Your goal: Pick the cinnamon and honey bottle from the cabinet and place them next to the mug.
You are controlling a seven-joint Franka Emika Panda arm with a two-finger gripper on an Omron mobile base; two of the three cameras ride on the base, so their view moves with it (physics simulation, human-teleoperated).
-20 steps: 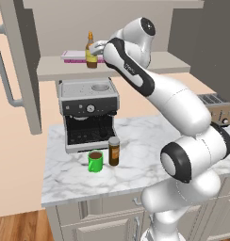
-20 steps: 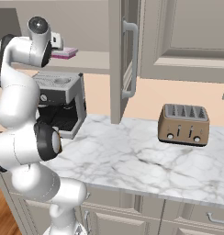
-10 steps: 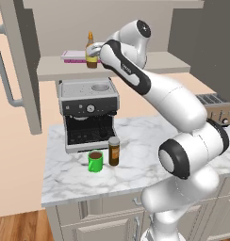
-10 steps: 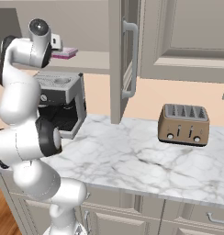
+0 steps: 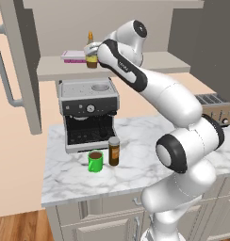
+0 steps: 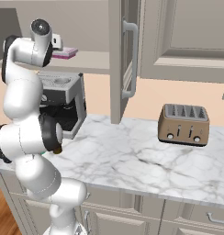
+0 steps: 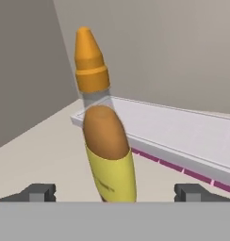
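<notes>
One amber honey bottle (image 7: 107,155), pointed orange cap, yellow label, between wide-open pincer (image 7: 115,193) tips

Honey bottle (image 7: 107,146): amber-brown body, narrow clear neck, orange pointed cap, yellow label low on the body. Stands upright on the cabinet (image 5: 51,70) shelf, just beside a flat pink-edged tray. Cabinet: beige-grey, door swung open, long bar handle. Cinnamon (image 5: 114,151): small dark brown cylindrical jar, grey flat lid, orange-brown label, upright on the marble tabletop (image 5: 135,164), just beside the mug (image 5: 94,161). Mug: bright green, handle, dark brown liquid inside, upright on the tabletop, slightly shorter than the jar.
</notes>
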